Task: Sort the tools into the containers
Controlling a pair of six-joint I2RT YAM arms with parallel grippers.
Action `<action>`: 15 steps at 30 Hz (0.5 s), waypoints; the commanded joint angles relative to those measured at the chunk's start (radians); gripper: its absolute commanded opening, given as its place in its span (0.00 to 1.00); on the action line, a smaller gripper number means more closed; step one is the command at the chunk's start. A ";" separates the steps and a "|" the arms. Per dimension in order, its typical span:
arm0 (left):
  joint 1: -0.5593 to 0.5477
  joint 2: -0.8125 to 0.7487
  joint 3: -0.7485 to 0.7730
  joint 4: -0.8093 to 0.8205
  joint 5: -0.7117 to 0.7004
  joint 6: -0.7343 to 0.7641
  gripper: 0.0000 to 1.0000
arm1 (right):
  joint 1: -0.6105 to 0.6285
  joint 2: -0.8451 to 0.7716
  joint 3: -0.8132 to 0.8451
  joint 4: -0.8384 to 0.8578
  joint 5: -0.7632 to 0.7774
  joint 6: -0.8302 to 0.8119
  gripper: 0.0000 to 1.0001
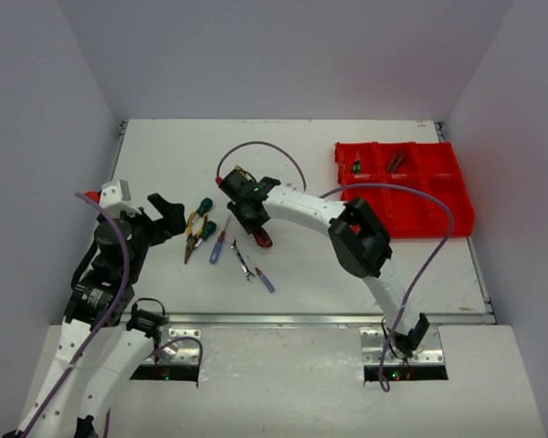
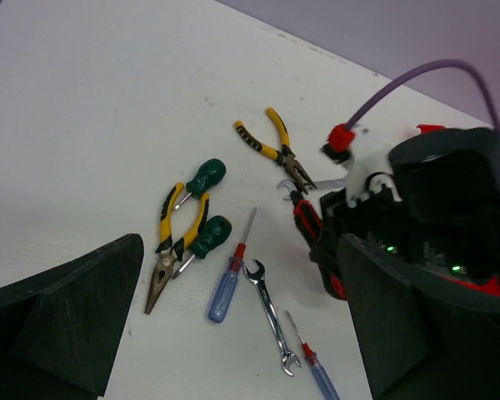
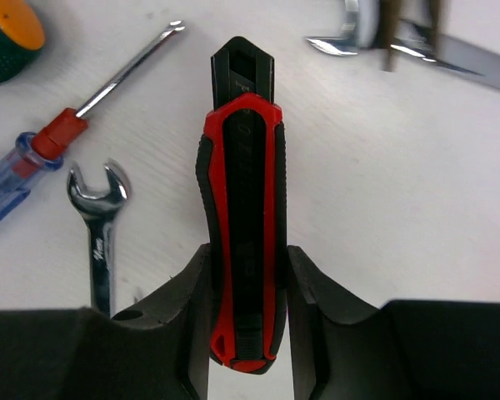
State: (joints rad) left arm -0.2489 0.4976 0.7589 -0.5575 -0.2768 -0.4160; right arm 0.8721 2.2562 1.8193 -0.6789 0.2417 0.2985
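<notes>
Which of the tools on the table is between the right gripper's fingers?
The red-black handled tool: the right gripper has a finger against each side of it alone.

No legible text, brand or number found in any view. Embossed lettering seen on black upper end of red-and-black plastic tool handle, too blurred to be read. Stamped marking seen on shank of silver open-ended steel wrench, at 9 o'clock of handle, likewise unreadable.

Two white arms with black joints.
Left arm and right arm each trail a purple cable with a red plug; fingers matte black, green lights.
</notes>
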 commanded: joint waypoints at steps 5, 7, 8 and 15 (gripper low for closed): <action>-0.010 0.006 0.015 0.049 0.015 0.014 1.00 | -0.407 -0.424 -0.132 0.111 0.049 0.050 0.01; -0.010 0.008 0.016 0.048 0.021 0.016 1.00 | -0.520 -0.417 -0.103 0.122 0.091 0.064 0.00; -0.010 0.007 0.016 0.050 0.021 0.016 1.00 | -0.600 -0.387 -0.085 0.124 0.112 0.085 0.00; -0.020 0.000 0.014 0.048 0.012 0.014 1.00 | -0.871 -0.220 0.087 0.140 0.096 0.174 0.00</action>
State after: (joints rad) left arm -0.2501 0.4992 0.7589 -0.5575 -0.2692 -0.4156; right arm 0.0454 1.9392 1.8155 -0.5364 0.3233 0.4146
